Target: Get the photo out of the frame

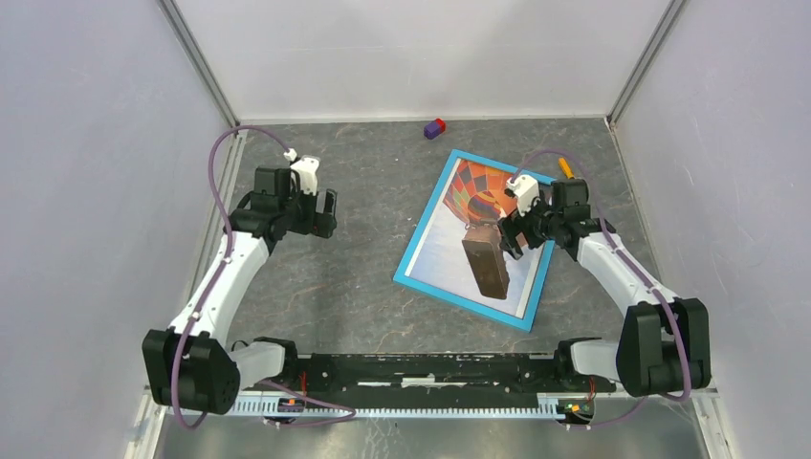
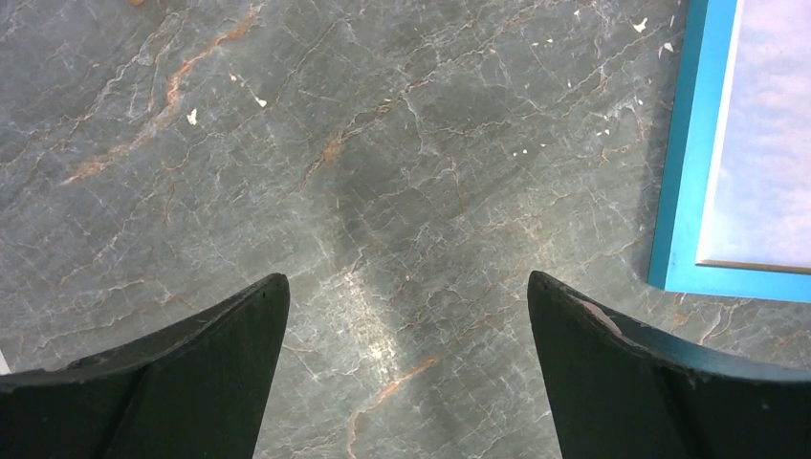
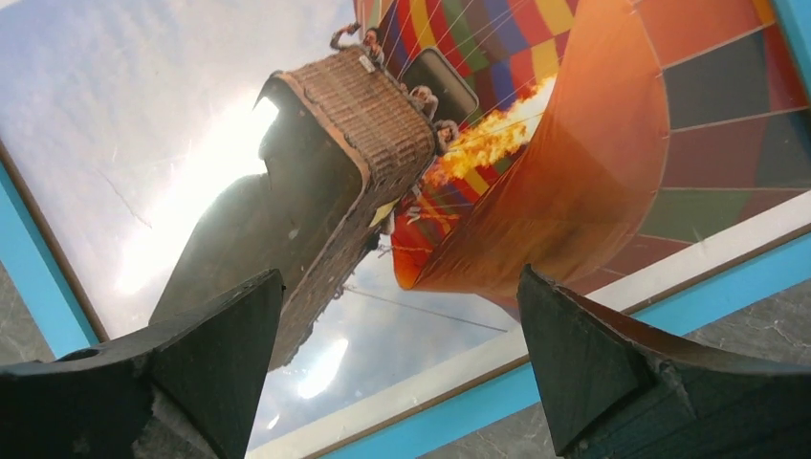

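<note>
- The frame [image 1: 462, 303] lies face up on the table [image 1: 354, 287], with the photo [image 1: 445, 253] still inside it.
- Right gripper [image 1: 514, 241] hovers over the frame's right side, fingers spread, gripping nothing.
- Left gripper [image 1: 325, 212], also spread, hangs well left of the frame.

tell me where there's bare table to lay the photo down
Widest bare table lies between the left arm and the frame, running to the near edge. Crowded right: right arm over the frame. A purple block sits far back.
</note>
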`<state>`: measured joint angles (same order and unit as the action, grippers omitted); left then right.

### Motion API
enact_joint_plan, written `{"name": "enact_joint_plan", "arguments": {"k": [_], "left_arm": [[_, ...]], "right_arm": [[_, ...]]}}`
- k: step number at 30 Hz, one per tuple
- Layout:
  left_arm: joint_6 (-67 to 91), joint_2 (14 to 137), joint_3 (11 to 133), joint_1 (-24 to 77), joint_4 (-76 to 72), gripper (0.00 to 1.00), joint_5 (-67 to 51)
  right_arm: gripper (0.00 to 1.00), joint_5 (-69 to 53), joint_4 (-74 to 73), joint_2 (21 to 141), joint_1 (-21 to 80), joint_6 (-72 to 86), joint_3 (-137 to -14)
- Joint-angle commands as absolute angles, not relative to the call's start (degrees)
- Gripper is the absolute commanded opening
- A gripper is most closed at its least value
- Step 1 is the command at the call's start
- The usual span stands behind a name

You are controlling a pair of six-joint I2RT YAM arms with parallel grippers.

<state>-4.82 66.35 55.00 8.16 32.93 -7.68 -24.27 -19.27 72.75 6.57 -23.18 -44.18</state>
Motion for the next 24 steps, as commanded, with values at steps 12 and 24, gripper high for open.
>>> {"name": "enact_joint_plan", "arguments": {"k": [12, 24], "left_arm": [[-12.6, 87.2, 71.6, 14.4, 35.3, 1.0, -22.1], [-6.2, 104.6, 82.2, 25.8, 28.6, 1.0, -21.7]], "right_arm": [[0.98, -25.0, -32.3, 72.9, -9.7, -38.5, -45.0], [0.98, -28.5, -33.2, 84.5, -16.1, -38.9, -47.2]]}}
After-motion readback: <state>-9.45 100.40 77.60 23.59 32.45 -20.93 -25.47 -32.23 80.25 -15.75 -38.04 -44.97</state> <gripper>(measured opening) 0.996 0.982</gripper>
